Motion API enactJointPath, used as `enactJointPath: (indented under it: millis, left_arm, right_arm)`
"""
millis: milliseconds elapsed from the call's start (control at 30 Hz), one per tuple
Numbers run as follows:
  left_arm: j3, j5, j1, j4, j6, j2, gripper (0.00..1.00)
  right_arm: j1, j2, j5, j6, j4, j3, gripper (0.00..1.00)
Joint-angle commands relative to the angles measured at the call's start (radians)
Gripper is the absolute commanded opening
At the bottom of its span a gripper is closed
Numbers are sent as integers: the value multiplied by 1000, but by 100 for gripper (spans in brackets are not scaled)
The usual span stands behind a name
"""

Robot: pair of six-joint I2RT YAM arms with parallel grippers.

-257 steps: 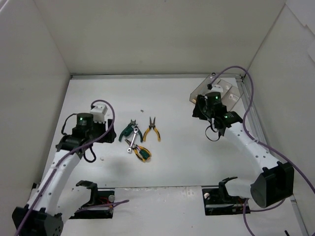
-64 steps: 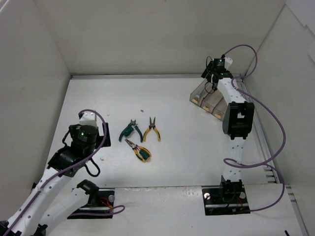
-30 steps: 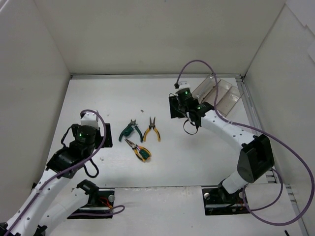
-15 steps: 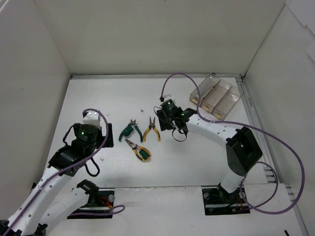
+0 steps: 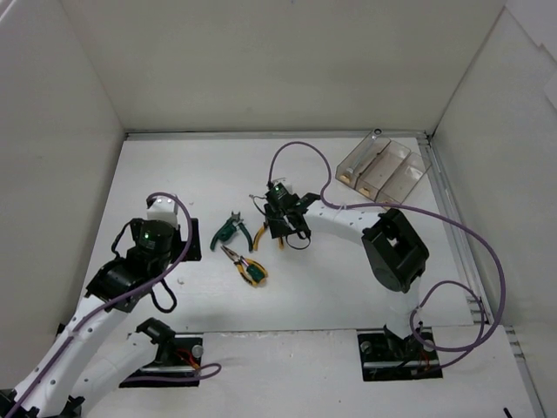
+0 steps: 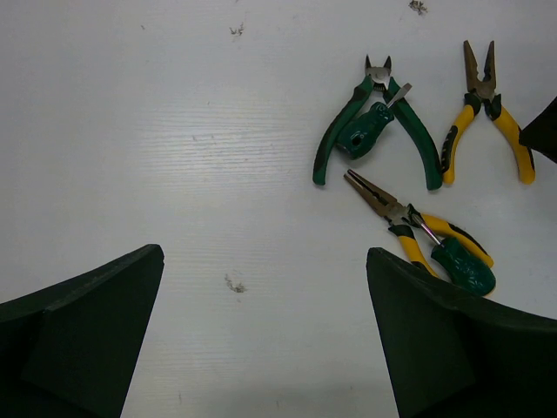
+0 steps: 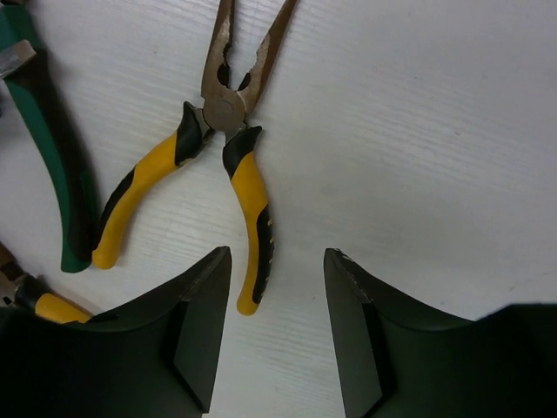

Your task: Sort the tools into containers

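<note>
Five tools lie left of centre on the white table. They are green-handled pliers, yellow-handled pliers, a second yellow-handled pair and two green screwdrivers. My right gripper hovers low over the yellow-handled pliers. It is open, its jaws either side of the tip of one handle without touching it. My left gripper is wide open over bare table, left of the tools. The clear brownish container stands at the back right.
White walls enclose the table on three sides. A purple cable loops above the right arm. Small dirt specks mark the surface below the left gripper.
My right arm has swung from the container down and left to the yellow-handled pliers, and its jaws have narrowed. The left arm has shifted a little, and the wrench is gone from among the tools.
</note>
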Motion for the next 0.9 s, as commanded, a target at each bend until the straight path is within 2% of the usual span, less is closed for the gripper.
enactJointPath:
  millis: [0,200,567,633,667,767,867]
  left_arm:
    - [14,3,7,41,9,2,100]
    - [11,7,7,49,12,0,100]
    - [14,12,7,47,15,17,100]
    - [13,10,7,46,14,14,100]
    - [13,10,7,46,14,11,100]
    - [13,7,7,46,14,11,100]
    - [13,6,7,44,12,11,100]
  right_arm:
    - [6,30,17,31,16,31,43]
    - [32,51,24,18,14,13,42]
    - [36,87,21,23,14,-21,32]
    - [38,93,24,18,14,-22,24]
    - [39,98,27,17,13,-24,16]
    - [35,92,35,11,13,-27,0]
    - [33,61,52,8,13,-35,0]
